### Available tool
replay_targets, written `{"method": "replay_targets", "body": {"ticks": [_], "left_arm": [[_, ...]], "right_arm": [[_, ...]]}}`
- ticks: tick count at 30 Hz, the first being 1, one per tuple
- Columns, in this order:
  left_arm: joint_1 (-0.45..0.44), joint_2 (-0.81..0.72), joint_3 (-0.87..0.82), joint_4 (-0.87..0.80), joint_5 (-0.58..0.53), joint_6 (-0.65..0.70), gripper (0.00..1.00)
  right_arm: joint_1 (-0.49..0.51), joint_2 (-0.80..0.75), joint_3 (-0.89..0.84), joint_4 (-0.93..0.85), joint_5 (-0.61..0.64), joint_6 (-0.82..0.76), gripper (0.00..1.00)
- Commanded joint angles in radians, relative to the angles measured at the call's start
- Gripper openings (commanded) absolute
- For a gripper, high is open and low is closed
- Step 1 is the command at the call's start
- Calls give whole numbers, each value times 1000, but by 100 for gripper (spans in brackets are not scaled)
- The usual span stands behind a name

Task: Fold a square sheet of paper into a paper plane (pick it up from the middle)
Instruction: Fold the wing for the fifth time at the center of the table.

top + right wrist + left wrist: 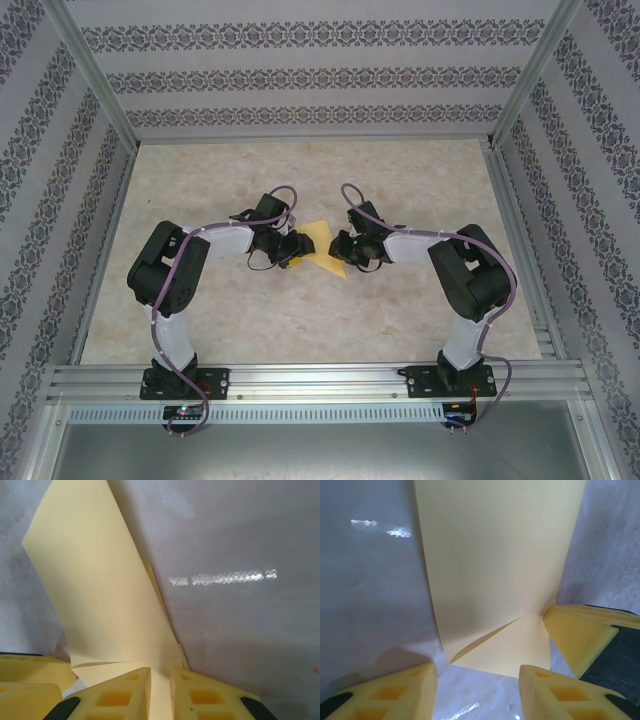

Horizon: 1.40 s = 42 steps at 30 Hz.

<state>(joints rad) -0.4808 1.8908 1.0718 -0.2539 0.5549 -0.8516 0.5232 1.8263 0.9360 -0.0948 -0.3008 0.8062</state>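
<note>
Patterned wallpaper walls (pixel 300 80) enclose a pale marbled surface (pixel 300 320) in the top view. At its middle lies the sheet of paper (pixel 320 238), yellow and partly folded. The left pincer (pixel 293 250) is at the sheet's 9 o'clock edge and the right pincer (pixel 342 258) at its 3 o'clock edge.

From the left wrist, the sheet (pixel 490 555) runs from 12 o'clock down over the glossy surface (pixel 370 605). A folded-over corner flap (pixel 515 647) sits at its 6 o'clock end. The left pincer (pixel 477 672) is open, its fingers standing apart either side of that end and holding nothing. At 4 o'clock a finger (pixel 575 635) of the right pincer touches the sheet's edge beside the fold.

From the right wrist, the sheet (pixel 100 580) reaches from 6 o'clock up toward 11 o'clock. The right pincer (pixel 160 675) is almost closed, with yellow paper showing in the narrow slit between its fingers; I cannot tell whether it is pinching the paper. The left pincer's fingers (pixel 30 675) sit at 8 o'clock.
</note>
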Motion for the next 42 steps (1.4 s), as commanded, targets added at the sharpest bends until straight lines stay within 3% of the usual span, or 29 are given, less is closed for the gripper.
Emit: {"method": "replay_targets", "body": {"ticks": [1, 16, 23, 33, 42], "left_arm": [[-14, 22, 25, 18, 26, 0, 48], [-29, 58, 47, 104, 92, -44, 47], [-29, -9, 5, 81, 9, -56, 49], [-40, -92, -141, 234, 21, -207, 50], [-76, -69, -130, 264, 37, -244, 51]], "right_arm": [[-21, 14, -15, 36, -4, 32, 19], [-34, 19, -44, 89, -50, 61, 19], [-43, 0, -72, 125, -68, 89, 19], [-46, -51, -142, 197, -105, 251, 19], [-23, -49, -179, 191, -89, 362, 19]]}}
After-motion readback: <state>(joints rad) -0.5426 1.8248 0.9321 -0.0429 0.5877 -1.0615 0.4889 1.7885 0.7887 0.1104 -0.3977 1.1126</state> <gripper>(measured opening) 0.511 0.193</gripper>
